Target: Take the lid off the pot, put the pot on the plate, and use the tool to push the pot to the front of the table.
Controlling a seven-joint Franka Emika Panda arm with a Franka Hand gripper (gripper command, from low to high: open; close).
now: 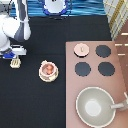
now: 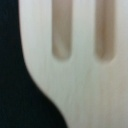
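- Spatula (image 1: 15, 63) location: it lies flat on the black surface (image 1: 35, 105) at the exterior view's left edge, directly beneath the tool (image 1: 13, 54), which hangs just above it or on it.
- Tool state: we cannot tell whether the tool is apart, together, or clamped on anything.
- Wrist view: the slotted head (image 2: 75, 75) fills the frame, showing two long slots and a curved shoulder. We judge the tool to be very close to it.
- Handling, as we judge it: the spatula looks thin, rigid and light, with a smooth cream face that may slip. Being flat on the surface, it offers little edge. The narrow handle is the better place to take hold, not the wide slotted head.
- Pot (image 1: 48, 70): it stands well apart from the tool, toward the exterior view's right. It is uncovered, with reddish balls visible inside, and appears seated on the cream plate (image 1: 42, 76). We expect it to slide readily and tip if pushed high.
- Lid (image 1: 81, 49): it rests on the stove panel (image 1: 92, 60), knob upward.
- Grey sink basin: it is set in the counter at the exterior view's bottom right.
- Markings: we find no brand, label or legible writing.
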